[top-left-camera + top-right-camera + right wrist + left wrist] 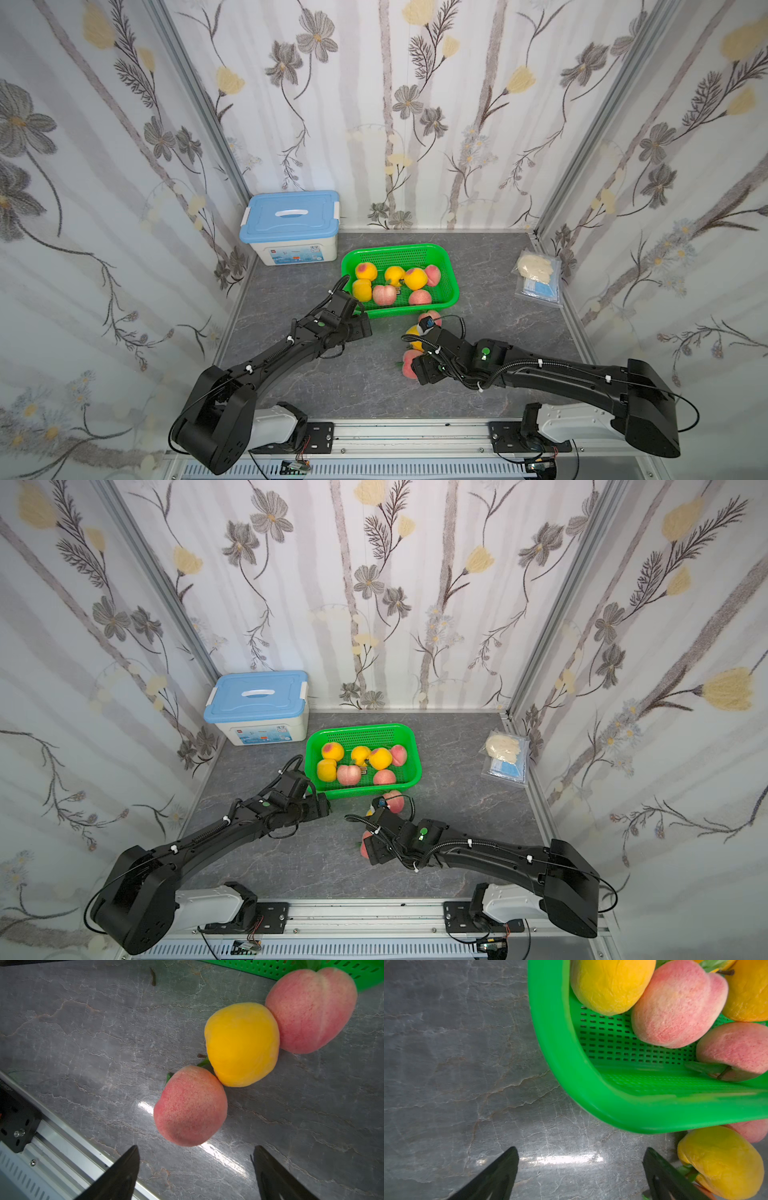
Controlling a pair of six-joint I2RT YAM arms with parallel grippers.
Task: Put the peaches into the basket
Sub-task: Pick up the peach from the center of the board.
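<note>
Seven peaches (384, 294) sit in the basket (399, 248), and three more lie touching in a row on the counter (353, 382) just in front of it. The left pincer (580, 1153) is spread wide and empty by the basket's corner. The right pincer (195, 1151) gapes empty too, near the end pink one.

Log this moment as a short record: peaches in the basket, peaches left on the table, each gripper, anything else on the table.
In basket: seven peaches in the green basket, four yellow, three pink
On table: three in a row, pink peach, yellow peach, second pink peach beside the basket
Left gripper: open, empty, near the basket's corner
Right gripper: open, empty, short of the pink peach
Other: blue-lidded box, plastic bag
</note>
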